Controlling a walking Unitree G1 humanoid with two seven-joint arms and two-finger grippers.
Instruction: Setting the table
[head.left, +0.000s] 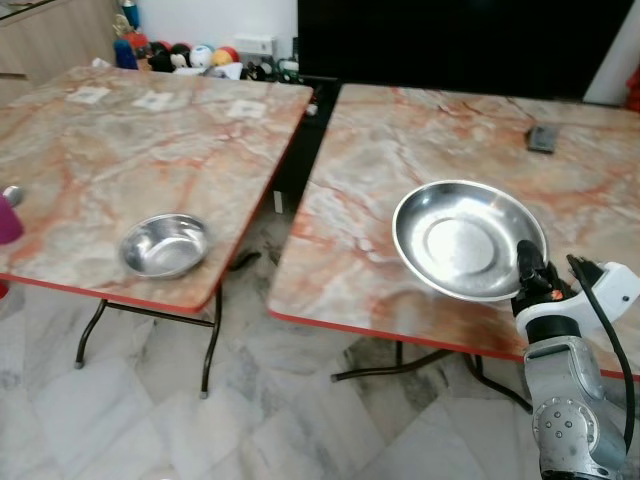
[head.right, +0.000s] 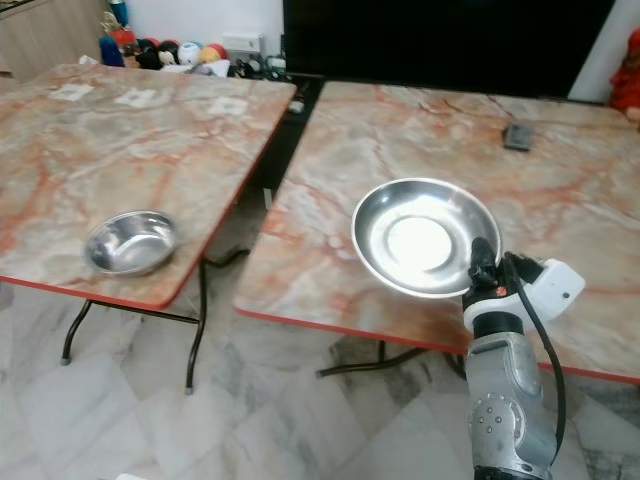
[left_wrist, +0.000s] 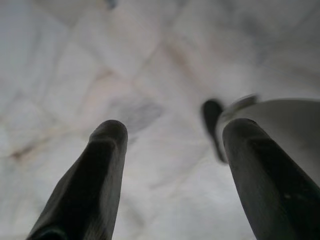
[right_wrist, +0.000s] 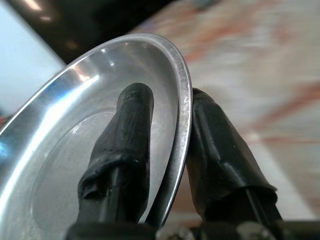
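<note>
At lower right of the head view, the steel plate is pinched by its rim in the right gripper, above the right table; it should be levelled before being lowered flat.

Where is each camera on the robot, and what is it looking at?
Left eye view: on the head, looking forward and down at two marble tables; the right arm and right claw show, holding a steel plate.
Right eye view: beside it, same scene, with a steel bowl on the left table.
Left wrist view: on the left wrist, looking down at the floor past the open left claw.
Right wrist view: on the right wrist, looking along fingers pinching the plate's rim.
Both eyes and the right wrist share the plate.
</note>
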